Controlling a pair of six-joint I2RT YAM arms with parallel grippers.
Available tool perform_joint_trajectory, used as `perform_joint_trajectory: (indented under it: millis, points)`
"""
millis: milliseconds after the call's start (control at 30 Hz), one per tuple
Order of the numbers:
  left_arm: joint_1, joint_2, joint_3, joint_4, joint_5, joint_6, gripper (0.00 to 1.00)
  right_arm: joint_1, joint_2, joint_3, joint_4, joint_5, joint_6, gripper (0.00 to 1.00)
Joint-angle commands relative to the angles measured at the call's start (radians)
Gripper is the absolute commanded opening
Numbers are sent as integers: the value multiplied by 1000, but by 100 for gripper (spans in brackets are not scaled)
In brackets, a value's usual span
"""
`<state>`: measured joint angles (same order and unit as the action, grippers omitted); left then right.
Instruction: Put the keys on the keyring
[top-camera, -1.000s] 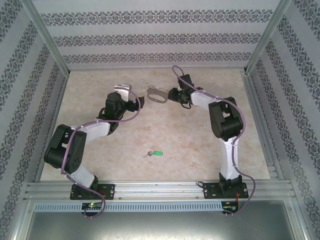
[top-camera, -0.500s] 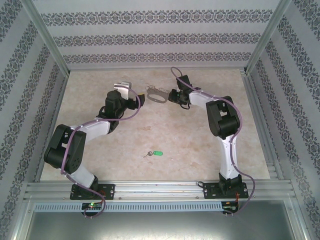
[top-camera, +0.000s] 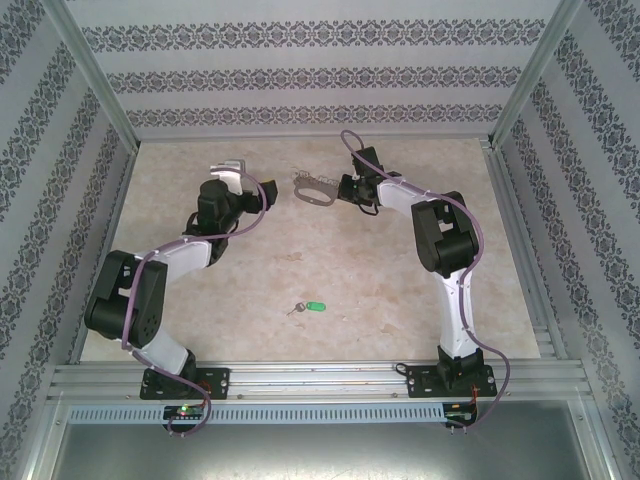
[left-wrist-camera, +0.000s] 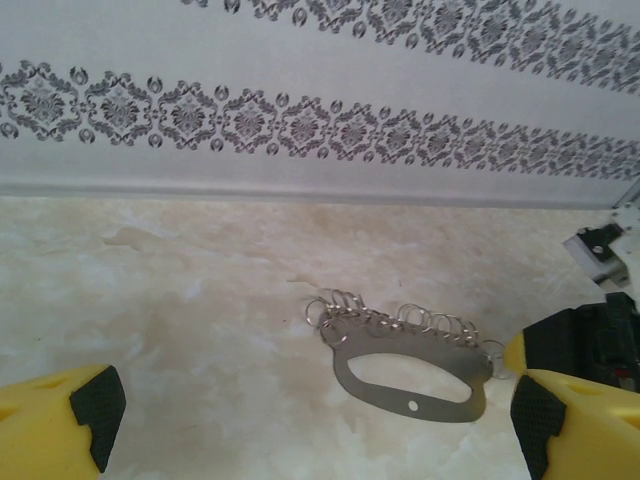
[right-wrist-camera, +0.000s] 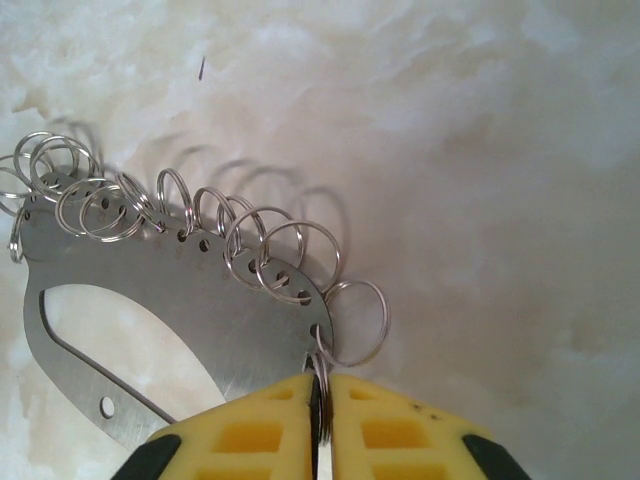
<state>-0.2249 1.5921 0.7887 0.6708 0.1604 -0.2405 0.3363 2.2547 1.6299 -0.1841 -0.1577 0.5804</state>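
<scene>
The keyring (top-camera: 315, 188), a grey oval metal plate with a row of small wire rings along one side, lies flat at the far middle of the table. My right gripper (top-camera: 341, 188) is at its right end. In the right wrist view the yellow pads (right-wrist-camera: 270, 425) are shut on the end of the keyring (right-wrist-camera: 200, 290), pinching a ring at the plate's tip. My left gripper (top-camera: 226, 170) stands open well left of it. Its wrist view looks across at the keyring (left-wrist-camera: 400, 338) between wide-apart fingertips (left-wrist-camera: 95, 410). The keys (top-camera: 307, 307), a small silver key on a green tag, lie alone nearer the front.
Patterned walls and metal frame posts close in the table on three sides. A rail (top-camera: 320, 375) runs along the front edge by the arm bases. Bare marbled tabletop (top-camera: 330, 260) lies between the keyring and the keys.
My right gripper's jaws have closed onto the keyring's right end. My left gripper has drawn back only slightly to the left, away from the keyring. The keys have not moved.
</scene>
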Motion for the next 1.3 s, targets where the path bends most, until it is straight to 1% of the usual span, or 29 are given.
perform_joint_trajectory:
  millis: [0, 167, 233, 300, 500, 533, 633, 767, 900, 1100, 1267]
  points:
    - [-2, -52, -35, 115, 64, 30, 100, 2, 23, 27, -21, 3, 7, 13]
    - [-1, -73, -37, 112, 52, 59, 100, 2, 28, 22, -21, 8, 6, 13]
    - [-1, -78, -43, 122, 51, 54, 100, 3, 32, 22, -22, 9, 7, 13]
    - [-2, -81, -34, 98, 49, 47, 100, 1, 36, 23, -24, 12, 8, 12]
    - [-2, -76, -1, 40, 58, 25, 100, -3, 37, 23, -25, 11, 9, 4]
    - [-2, -76, -3, 43, 58, 24, 100, -2, 37, 24, -25, 9, 7, 0]
    - [-1, -78, -26, 87, 62, 6, 100, -5, 32, 20, -28, 1, -2, 0]
    - [-2, -93, -12, 31, 95, -29, 100, -4, -11, -13, -16, -25, -42, 0]
    - [-2, -128, 9, -54, 129, -64, 100, 4, -123, -113, 44, -52, -138, 0]
    - [-9, -186, 28, -178, 193, -107, 100, 26, -384, -400, 281, -147, -271, 0]
    - [-32, -215, 19, -230, 242, -125, 100, 31, -561, -586, 424, -231, -316, 0]
